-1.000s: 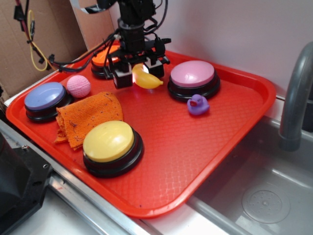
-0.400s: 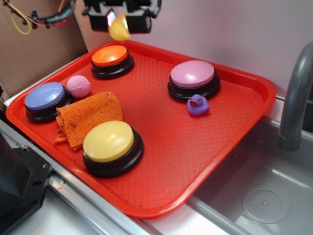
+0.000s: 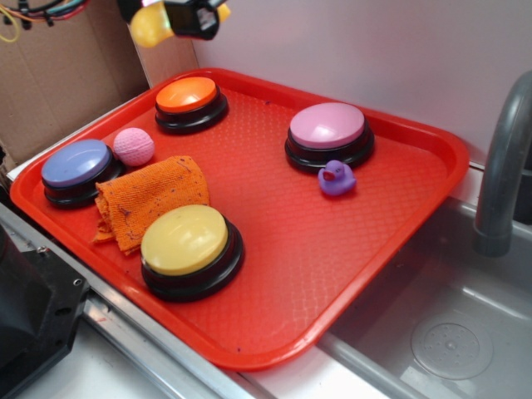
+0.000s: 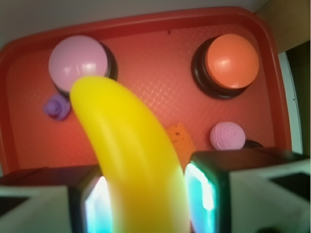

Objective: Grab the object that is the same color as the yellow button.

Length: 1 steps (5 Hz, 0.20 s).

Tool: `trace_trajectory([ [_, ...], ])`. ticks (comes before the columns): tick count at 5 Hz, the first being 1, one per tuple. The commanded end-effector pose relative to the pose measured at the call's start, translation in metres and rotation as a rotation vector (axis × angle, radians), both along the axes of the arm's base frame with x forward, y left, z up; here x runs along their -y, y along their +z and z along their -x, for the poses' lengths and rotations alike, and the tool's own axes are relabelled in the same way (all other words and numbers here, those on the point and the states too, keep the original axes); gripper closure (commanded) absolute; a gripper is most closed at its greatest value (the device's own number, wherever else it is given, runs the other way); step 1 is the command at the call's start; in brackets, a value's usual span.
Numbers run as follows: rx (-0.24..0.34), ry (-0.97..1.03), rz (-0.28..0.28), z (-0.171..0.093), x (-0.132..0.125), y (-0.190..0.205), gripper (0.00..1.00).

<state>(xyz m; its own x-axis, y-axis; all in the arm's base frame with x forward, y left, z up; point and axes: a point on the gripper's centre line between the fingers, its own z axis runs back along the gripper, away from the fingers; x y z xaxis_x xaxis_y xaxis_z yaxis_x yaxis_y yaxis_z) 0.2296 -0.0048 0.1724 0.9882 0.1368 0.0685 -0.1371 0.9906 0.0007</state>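
Note:
My gripper (image 3: 170, 17) hangs high above the back left corner of the red tray (image 3: 416, 199), shut on the yellow toy banana (image 3: 150, 27). In the wrist view the banana (image 4: 131, 150) fills the middle, pinched between both fingers (image 4: 209, 194), with my gripper (image 4: 146, 199) at the bottom. The yellow button (image 3: 184, 239), pale yellow dome on a black base, sits at the tray's front left, far below the gripper. It is hidden in the wrist view.
On the tray are an orange button (image 3: 187, 96), a pink button (image 3: 327, 126), a blue button (image 3: 76, 164), a pink ball (image 3: 133, 146), a purple duck (image 3: 336, 178) and an orange cloth (image 3: 150, 199). A grey faucet (image 3: 503, 166) and sink lie right.
The gripper has lifted the banana from the tray surface near the orange button, risen to the top of the view, and moved left.

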Motion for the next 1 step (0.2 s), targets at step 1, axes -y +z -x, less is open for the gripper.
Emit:
trace_trajectory([
  [1, 0.050, 0.011, 0.019, -0.0053, -0.0236, 0.0132, 1.00],
])
